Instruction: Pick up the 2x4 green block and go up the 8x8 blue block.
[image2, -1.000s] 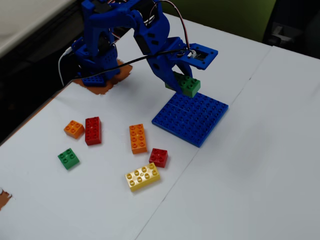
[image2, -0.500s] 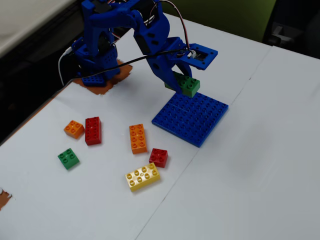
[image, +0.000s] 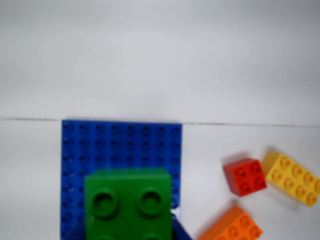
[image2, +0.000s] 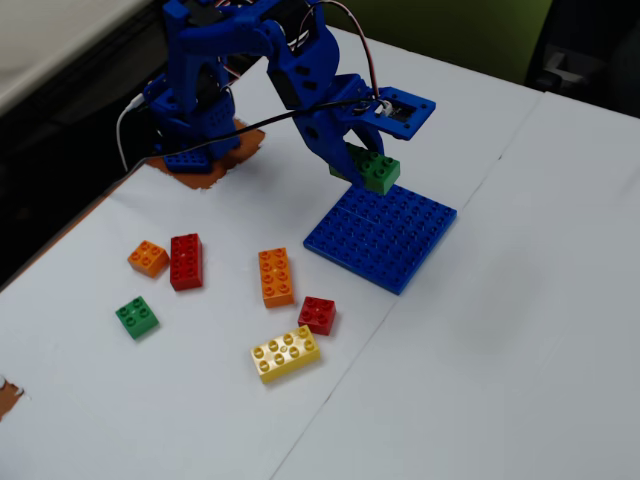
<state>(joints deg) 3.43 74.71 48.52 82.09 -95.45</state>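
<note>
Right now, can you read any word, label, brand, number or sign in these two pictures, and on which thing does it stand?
None can be read.
2x4 green block in the end effector: no print visible.
8x8 blue block: plain studs; any stud marks too small to read.
Yellow brick and red brick: studs blurred, nothing readable.

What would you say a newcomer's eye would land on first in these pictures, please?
Most likely the blue arm's hand in the fixed view, holding the green block just above the far edge of the big blue baseplate. In the wrist view that green block fills the lower middle, over the baseplate. After that, the loose bricks left of the plate: a yellow one, a red square and an orange one.
</note>
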